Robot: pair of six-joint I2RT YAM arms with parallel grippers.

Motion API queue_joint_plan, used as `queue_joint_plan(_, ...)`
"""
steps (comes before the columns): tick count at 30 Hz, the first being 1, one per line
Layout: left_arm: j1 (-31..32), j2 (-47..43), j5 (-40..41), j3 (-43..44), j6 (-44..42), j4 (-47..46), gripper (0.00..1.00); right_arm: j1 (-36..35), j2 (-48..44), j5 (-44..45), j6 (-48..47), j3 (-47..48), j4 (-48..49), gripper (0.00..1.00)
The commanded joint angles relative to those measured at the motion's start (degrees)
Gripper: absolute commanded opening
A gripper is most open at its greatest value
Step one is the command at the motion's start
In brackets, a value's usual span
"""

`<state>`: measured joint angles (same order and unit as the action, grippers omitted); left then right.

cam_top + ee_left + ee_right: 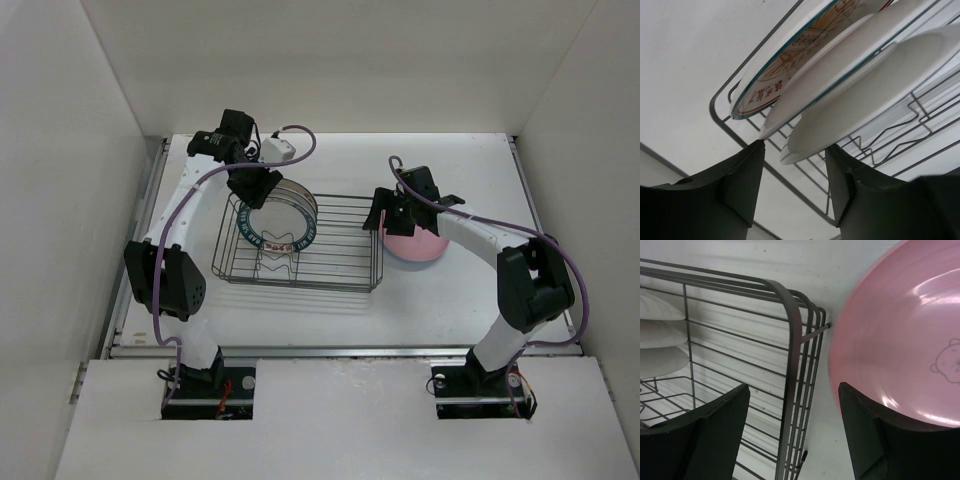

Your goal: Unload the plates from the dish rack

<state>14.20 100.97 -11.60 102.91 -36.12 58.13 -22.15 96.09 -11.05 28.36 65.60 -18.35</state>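
The dark wire dish rack (340, 283) stands mid-table. Three plates stand upright at its left end; the front one has a teal lettered rim (272, 230), with a grey ringed one (298, 197) behind. My left gripper (260, 190) hangs over them. In the left wrist view it (795, 149) is open, its fingertips either side of the nearest white plate's rim (865, 100). A pink plate (415, 247) lies flat on the table right of the rack. My right gripper (388, 218) is open and empty (792, 390) over the rack's end wall (790, 320), beside the pink plate (900, 330).
A white box (281, 150) with a purple cable is mounted on the left arm's wrist. White enclosure walls close in the left, right and back. The right part of the rack is empty.
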Motion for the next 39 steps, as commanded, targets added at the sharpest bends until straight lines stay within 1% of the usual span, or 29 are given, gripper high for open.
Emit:
queue_joint_plan(1,0.75,-0.06,-2.56,0.53,0.52,1.81,0.49,-0.7,-0.82,-2.93,0.82,3.57,4.46,0.77)
queue_joint_plan(3,0.75,-1.29,-3.51,0.53,0.52,1.29,0.58,-0.7,-0.82,-2.93,0.82,3.57,4.46,0.71)
queue_joint_plan(4,0.75,-2.52,-4.31,0.01,0.52,1.29,0.6,-0.7,-0.82,-3.45,0.82,3.57,4.46,0.65)
queue_joint_plan(5,0.75,-3.05,-5.18,0.01,0.52,1.29,0.62,-0.7,-0.82,-3.45,0.82,3.57,4.46,0.62)
queue_joint_plan(7,0.75,-3.06,-6.69,0.01,-0.96,1.29,0.62,-0.7,-0.82,-3.45,0.82,3.57,4.46,0.61)
queue_joint_plan(8,1.27,-3.06,-6.69,0.01,-1.58,1.29,0.6,-0.7,-0.3,-3.45,0.82,3.57,4.46,0.61)
queue_joint_plan(10,1.79,-1.31,-6.69,0.62,-2.99,4.26,0.56,-0.7,-0.29,-3.98,0.82,3.57,4.98,0.61)
queue_joint_plan(11,1.8,1.05,-6.69,2.01,-3.51,5.32,0.53,-1.22,0.32,-3.98,0.82,3.57,4.99,0.6)
queue_joint_plan(12,1.8,2.38,-6.69,2.9,-3.52,6.46,0.48,-1.23,0.32,-3.98,0.82,3.57,4.99,0.6)
queue_joint_plan(13,1.8,3.7,-6.69,3.86,-3.52,8.65,0.39,-1.23,0.32,-3.98,0.82,3.57,4.99,0.6)
queue_joint_plan(14,1.8,4.84,-7.47,4.83,-4.04,9.8,0.36,-1.23,0.32,-3.98,0.82,3.57,4.99,0.6)
queue_joint_plan(16,1.8,6.26,-8.53,7.21,-4.05,11.39,0.34,-1.23,0.85,-3.98,0.82,3.57,4.99,0.6)
queue_joint_plan(17,1.8,6.26,-8.53,7.21,-3.26,10.78,0.37,-1.23,0.85,-3.98,0.82,3.57,4.99,0.6)
queue_joint_plan(18,1.8,5.21,-8.53,6.69,-2.65,9.82,0.43,-1.23,0.85,-3.98,0.82,3.57,4.99,0.6)
queue_joint_plan(19,1.8,4.42,-6.79,6.16,-2.12,7.55,0.56,-1.23,0.85,-3.98,0.82,3.57,4.99,0.6)
queue_joint_plan(20,1.8,3.37,-5.99,5.55,-1.5,6.31,0.56,-1.23,0.85,-3.98,0.82,3.57,4.99,0.6)
queue_joint_plan(21,1.8,2.31,-5.11,4.85,-1.5,4.99,0.67,-1.23,0.85,-3.98,0.82,3.57,4.99,0.6)
queue_joint_plan(23,1.8,-0.85,-3.1,3.0,-0.88,2.88,0.72,-1.23,0.85,-3.98,0.82,3.57,4.99,0.6)
queue_joint_plan(25,1.8,-3.13,-2.56,2.99,-0.27,1.37,0.76,-1.23,0.85,-3.98,0.82,3.57,4.99,0.6)
queue_joint_plan(29,1.8,-5.6,-3.26,2.99,-0.27,0.85,0.76,-1.23,1.38,-3.98,0.82,3.57,4.47,0.6)
queue_joint_plan(34,1.8,-4.99,-4.92,2.47,-0.27,3.13,0.69,-1.23,1.38,-3.98,0.82,3.57,4.46,0.6)
queue_joint_plan(36,1.8,-4.99,-4.93,0.63,0.25,3.13,0.65,-1.23,1.38,-3.98,0.82,3.57,4.46,0.6)
queue_joint_plan(37,1.8,-4.99,-6.32,0.62,0.26,3.13,0.64,-1.23,1.38,-3.98,0.82,3.57,4.46,0.6)
queue_joint_plan(39,1.8,-4.99,-6.33,-0.78,0.26,3.13,0.64,-1.23,1.38,-3.98,0.82,3.57,4.46,0.6)
